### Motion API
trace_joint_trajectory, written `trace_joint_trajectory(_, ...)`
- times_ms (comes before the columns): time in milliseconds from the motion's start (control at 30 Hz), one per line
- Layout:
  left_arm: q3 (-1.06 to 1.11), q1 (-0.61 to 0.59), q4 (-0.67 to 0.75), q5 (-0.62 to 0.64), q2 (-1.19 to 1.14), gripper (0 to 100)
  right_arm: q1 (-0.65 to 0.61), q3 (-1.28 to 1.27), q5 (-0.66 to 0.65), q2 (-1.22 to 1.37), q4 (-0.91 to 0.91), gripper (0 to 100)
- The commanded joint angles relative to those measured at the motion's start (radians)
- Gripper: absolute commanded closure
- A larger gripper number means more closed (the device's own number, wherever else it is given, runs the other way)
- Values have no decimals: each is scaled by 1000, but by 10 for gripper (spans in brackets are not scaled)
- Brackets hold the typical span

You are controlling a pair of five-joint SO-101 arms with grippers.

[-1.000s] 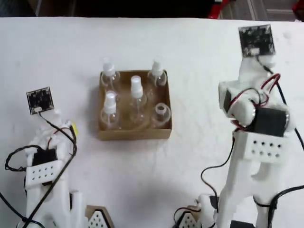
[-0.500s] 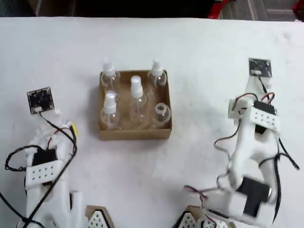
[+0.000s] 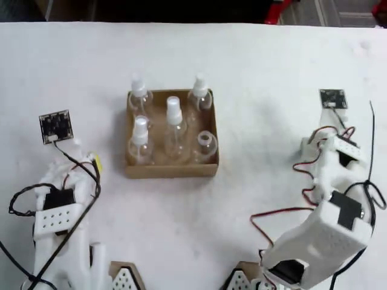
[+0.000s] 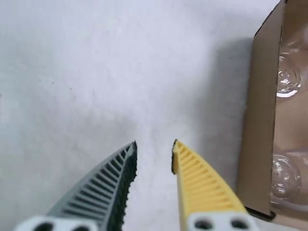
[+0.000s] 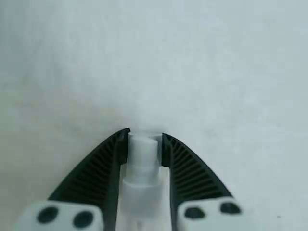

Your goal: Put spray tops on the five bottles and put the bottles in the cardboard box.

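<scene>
On the white bench (image 3: 254,54), found the cardboard box (image 3: 172,169) left of centre, with five bottles (image 3: 174,130) upright inside. Counted four with spray tops (image 3: 140,125); saw the near-right bottle (image 3: 206,142) open-necked. Noted the left end effector (image 4: 154,147) slightly parted and empty, near the box's left wall. Found the right end effector (image 5: 144,134) clamped on a white spray top (image 5: 143,154), well right of the box.

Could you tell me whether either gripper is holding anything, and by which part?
The right gripper holds a spray top, pinched by its sides between the fingers. The left gripper is open and holds nothing.
</scene>
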State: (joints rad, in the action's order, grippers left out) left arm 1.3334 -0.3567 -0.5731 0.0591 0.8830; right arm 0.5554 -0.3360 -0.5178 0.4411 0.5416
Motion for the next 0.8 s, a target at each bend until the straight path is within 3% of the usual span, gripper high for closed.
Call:
trace_joint_trajectory(0, -2, 16, 15, -11, 10, 884, 163, 127, -52, 116, -39, 982)
trace_joint_trajectory(267, -2, 16, 15, -11, 10, 884, 280, 281, -54, 171, 2, 982)
trace_joint_trajectory(533, -2, 15, 15, -11, 10, 884, 173, 293, -46, -36, 289, 982)
trace_joint_trajectory(767, -2, 15, 15, -11, 10, 884, 77, 290, 83, -386, 526, 982)
